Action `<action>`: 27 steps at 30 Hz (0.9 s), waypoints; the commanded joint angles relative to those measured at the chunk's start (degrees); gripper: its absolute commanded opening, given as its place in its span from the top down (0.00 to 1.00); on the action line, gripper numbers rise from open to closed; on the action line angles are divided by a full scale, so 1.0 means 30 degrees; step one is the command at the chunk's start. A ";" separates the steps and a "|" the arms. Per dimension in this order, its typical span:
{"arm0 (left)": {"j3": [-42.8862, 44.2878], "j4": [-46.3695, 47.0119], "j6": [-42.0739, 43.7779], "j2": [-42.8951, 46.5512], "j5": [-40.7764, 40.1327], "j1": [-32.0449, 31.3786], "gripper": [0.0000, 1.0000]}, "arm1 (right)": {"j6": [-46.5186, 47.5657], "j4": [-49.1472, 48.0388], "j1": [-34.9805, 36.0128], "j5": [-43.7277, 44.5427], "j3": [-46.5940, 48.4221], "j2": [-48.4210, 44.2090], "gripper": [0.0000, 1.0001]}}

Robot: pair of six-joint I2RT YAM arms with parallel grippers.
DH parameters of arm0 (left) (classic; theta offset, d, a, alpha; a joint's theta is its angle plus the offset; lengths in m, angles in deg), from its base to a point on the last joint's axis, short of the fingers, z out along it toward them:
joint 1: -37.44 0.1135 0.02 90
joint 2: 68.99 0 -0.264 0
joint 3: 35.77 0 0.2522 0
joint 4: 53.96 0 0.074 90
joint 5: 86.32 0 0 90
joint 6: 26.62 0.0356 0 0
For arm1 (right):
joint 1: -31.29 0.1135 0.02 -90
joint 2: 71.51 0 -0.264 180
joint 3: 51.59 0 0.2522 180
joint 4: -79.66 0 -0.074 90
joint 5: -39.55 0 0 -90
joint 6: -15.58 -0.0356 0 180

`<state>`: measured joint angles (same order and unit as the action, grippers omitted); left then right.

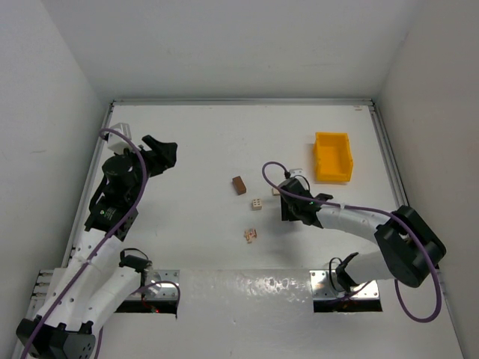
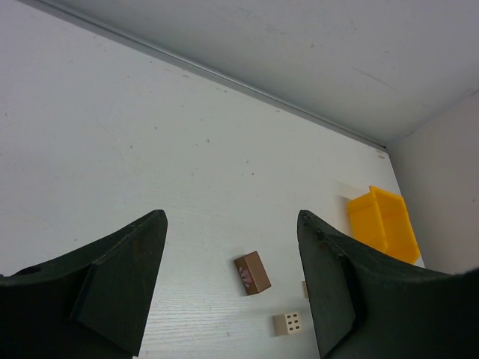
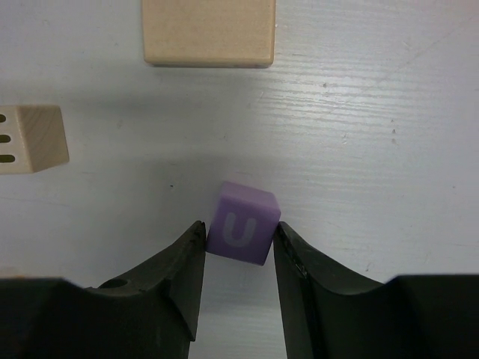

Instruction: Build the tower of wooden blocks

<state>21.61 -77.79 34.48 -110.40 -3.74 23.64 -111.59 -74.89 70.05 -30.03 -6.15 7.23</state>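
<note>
Purple cube sits between closing right pincer tips; lift squarely to avoid slip. Left pincer stands apart.

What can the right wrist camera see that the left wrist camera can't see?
Only the right wrist view: the purple U block, between the fingers of the right pincer.
Only the left wrist view: the brown block, the yellow bin and the wide-open left pincer.
Both: the white table, seemingly the same dotted block, and maybe the plain tan block, which is only a sliver beside a finger in the left wrist view.
</note>
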 commanded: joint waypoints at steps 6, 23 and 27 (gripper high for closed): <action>0.0227 0.0953 0.0084 0.0121 0.0305 0.0148 0.32 | 0.0699 -0.0554 -0.0089 0.0984 0.1041 -0.0377 0.65; 0.0169 0.1070 0.0084 0.0179 0.0452 0.0148 0.33 | 0.2399 -0.0876 0.0526 -0.1153 0.4672 0.0558 0.66; 0.0139 0.1070 0.0055 0.0150 0.0510 0.0148 0.33 | 0.2400 -0.0876 0.0935 -0.1593 0.5435 0.1350 0.66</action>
<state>21.61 -77.39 34.46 -110.40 -2.87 23.64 -105.38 -76.40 71.91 -33.11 7.69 9.79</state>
